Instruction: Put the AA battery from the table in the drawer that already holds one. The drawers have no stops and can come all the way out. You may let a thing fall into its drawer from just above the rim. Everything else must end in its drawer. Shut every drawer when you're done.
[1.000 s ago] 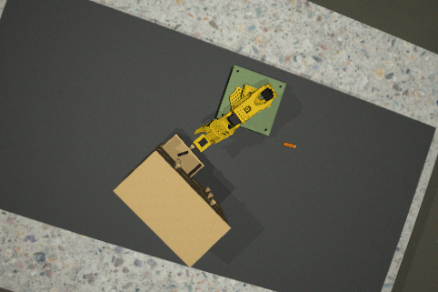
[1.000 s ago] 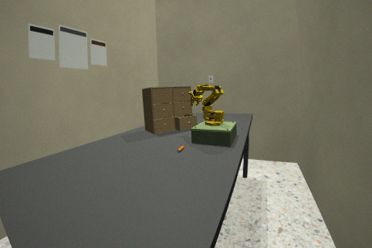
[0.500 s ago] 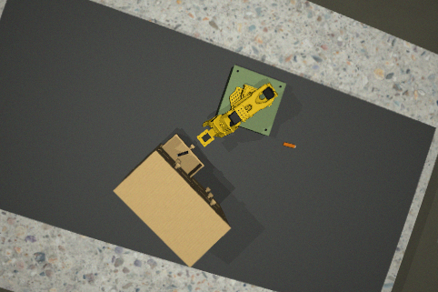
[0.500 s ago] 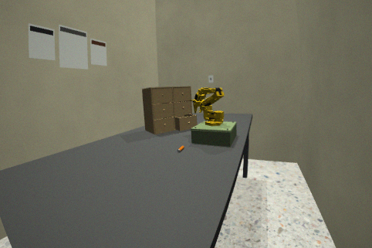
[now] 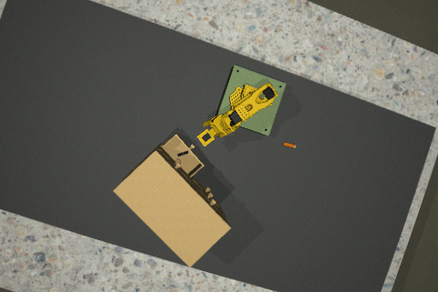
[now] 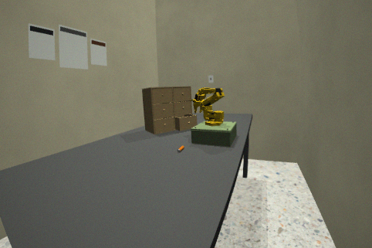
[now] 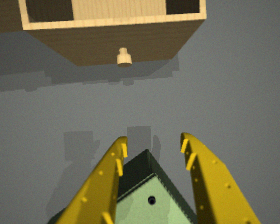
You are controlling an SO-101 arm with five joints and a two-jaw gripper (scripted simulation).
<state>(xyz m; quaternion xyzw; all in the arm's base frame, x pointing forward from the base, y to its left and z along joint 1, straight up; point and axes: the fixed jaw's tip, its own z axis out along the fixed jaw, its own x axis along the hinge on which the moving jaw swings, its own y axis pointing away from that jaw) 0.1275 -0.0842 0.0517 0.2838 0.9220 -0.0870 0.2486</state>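
Note:
The orange AA battery lies on the dark table to the right of my green base plate; it also shows in the side view. The wooden drawer cabinet stands in front of the arm. Its bottom drawer on the end nearest the arm is pulled out, with a small dark thing inside. My gripper hovers just short of that drawer, apart from it. In the wrist view the fingers stand apart with nothing between them, and the drawer front with its knob is ahead.
The other drawers look shut, with knobs sticking out of the cabinet front. The base plate corner shows below the fingers. The table edge runs to the right of the base.

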